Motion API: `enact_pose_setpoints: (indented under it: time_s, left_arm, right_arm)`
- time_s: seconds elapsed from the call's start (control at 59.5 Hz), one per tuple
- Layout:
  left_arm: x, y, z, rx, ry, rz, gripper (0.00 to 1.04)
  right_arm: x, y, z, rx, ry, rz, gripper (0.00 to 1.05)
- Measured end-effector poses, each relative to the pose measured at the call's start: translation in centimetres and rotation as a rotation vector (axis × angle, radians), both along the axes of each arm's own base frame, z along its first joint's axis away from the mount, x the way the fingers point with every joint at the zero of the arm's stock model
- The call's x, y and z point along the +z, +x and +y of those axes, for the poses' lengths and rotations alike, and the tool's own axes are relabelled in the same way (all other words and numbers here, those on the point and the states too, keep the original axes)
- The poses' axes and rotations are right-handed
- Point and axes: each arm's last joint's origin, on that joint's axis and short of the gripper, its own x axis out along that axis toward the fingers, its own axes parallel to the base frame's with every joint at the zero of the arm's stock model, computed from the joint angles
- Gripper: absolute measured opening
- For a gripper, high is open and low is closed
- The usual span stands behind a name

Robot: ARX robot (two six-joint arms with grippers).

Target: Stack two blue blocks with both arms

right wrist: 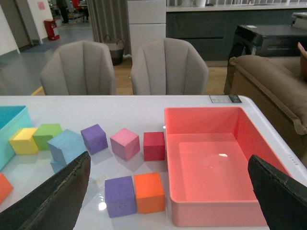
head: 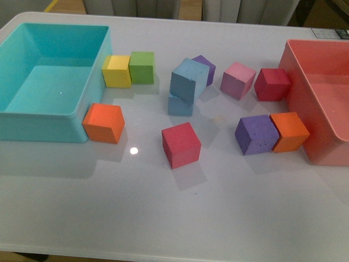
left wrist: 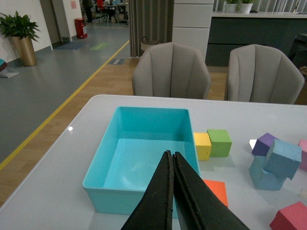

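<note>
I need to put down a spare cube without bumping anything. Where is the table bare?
The near strip of the white table in front of the red cube is bare. The turquoise bin and pink bin hold nothing. It is crowded around the stacked blue blocks.

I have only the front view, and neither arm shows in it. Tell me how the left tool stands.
Observer: The left tool is shut, its black fingers pressed together with nothing between them.
Operator: Now report the right one.
Observer: The right tool is wide open and empty, with its two fingers far apart.
Operator: Tell me where the left one points.
Observer: It points over the near wall of the turquoise plastic bin, well apart from the two light blue foam cubes.
</note>
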Motion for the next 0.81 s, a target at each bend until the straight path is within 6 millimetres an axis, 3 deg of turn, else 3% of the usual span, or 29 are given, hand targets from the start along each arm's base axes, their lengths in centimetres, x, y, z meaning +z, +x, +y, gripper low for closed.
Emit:
enact_pose_setpoints:
  time_s: [0.404,0.74,0.807]
  left_arm:
    - [-0.3,-1.5,0.0,0.000,0.001,0.007,0.02]
    - [-0.3,-1.6,0.0,0.000,0.001,0.005,0.02]
    - [-0.3,-1.6,0.0,0.000,0.001,0.005,0.12]
  right_arm:
    - [0.0,0.0,0.0,0.000,0.000,0.000,0.96]
    - [0.0,0.0,0.0,0.000,0.000,0.000,0.96]
    - [0.0,0.0,0.0,0.000,0.000,0.000,0.96]
